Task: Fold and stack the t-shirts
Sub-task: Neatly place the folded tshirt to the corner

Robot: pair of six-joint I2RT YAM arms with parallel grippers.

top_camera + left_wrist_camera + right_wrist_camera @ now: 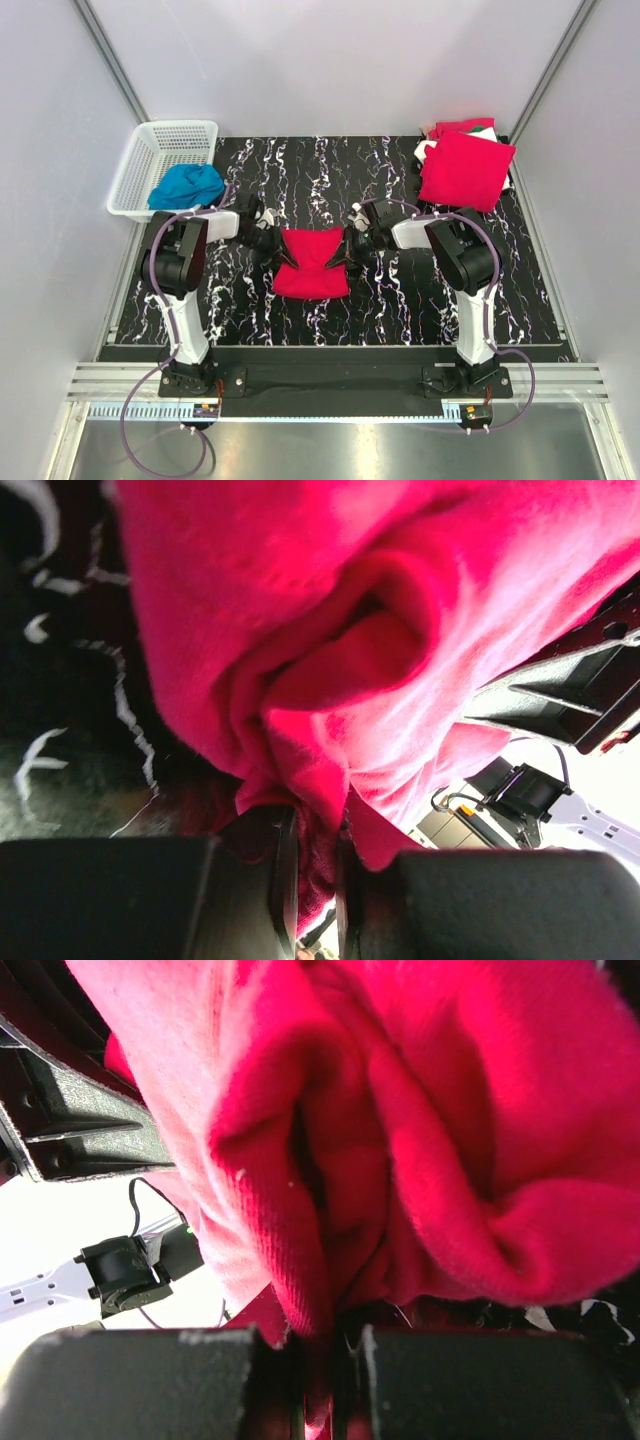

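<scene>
A red t-shirt (pixel 312 264) lies bunched and partly folded between my two grippers at the middle of the black marbled table (pixel 400 300). My left gripper (pixel 277 250) is shut on its left edge; the red cloth (pixel 330 680) is pinched between the jaws in the left wrist view. My right gripper (pixel 345 250) is shut on its right edge, and the cloth (pixel 400 1140) fills the right wrist view. A stack of folded red t-shirts (pixel 466 168), with white and green showing beneath, lies at the far right corner.
A white plastic basket (pixel 140 170) stands at the far left corner with a blue cloth (pixel 188 185) in it. Grey walls close in both sides and the back.
</scene>
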